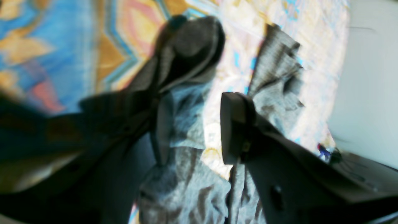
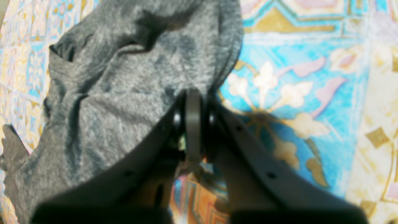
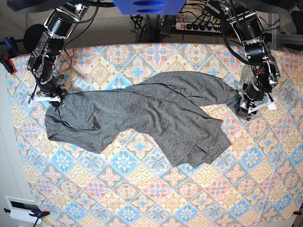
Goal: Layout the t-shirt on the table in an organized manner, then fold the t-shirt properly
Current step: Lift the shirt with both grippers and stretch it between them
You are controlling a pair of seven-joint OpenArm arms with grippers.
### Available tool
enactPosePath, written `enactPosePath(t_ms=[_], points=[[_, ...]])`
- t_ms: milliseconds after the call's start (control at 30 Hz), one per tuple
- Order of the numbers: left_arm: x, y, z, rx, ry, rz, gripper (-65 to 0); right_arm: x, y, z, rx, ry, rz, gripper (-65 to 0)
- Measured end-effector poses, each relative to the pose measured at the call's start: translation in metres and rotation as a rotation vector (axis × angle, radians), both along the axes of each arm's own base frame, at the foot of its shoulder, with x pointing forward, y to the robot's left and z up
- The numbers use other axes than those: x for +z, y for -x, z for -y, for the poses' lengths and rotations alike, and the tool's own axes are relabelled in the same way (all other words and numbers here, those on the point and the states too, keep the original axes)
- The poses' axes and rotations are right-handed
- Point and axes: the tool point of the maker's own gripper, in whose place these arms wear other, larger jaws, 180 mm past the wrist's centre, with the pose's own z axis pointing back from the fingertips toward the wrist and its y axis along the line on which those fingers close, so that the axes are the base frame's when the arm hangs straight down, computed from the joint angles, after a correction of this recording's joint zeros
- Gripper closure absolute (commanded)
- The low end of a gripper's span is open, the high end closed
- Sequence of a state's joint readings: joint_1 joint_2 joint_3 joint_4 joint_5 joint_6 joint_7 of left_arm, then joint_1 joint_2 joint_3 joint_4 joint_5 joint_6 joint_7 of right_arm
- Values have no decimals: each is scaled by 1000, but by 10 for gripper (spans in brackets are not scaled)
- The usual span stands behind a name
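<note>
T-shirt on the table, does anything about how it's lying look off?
Yes. The t-shirt lies crooked and wrinkled, stretched diagonally between both grippers, its lower edge bunched toward the front of the table instead of spread flat.

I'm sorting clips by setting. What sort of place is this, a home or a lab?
Most likely a robotics lab or workshop. Two arms stand over a table under a tile-patterned cloth, with a power strip and plugged-in cables at its front left corner. Only a t-shirt lies on it.
</note>
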State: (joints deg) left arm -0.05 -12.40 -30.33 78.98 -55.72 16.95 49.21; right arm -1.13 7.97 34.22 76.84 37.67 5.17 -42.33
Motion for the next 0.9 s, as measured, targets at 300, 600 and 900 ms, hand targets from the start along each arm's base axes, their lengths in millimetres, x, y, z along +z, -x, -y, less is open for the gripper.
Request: enactPosePath(t_ms=[300,600,900], points=[[35,-34,19,-78,-62,70,-250,0,-1,0,1,-1,1,0],[-4,-48,39,-65,77,-20,-250,1,-1,0,0,-1,2,0],[-5,-52,51,-81,75,-17,-250,1,-1,0,1,-1,1,0]])
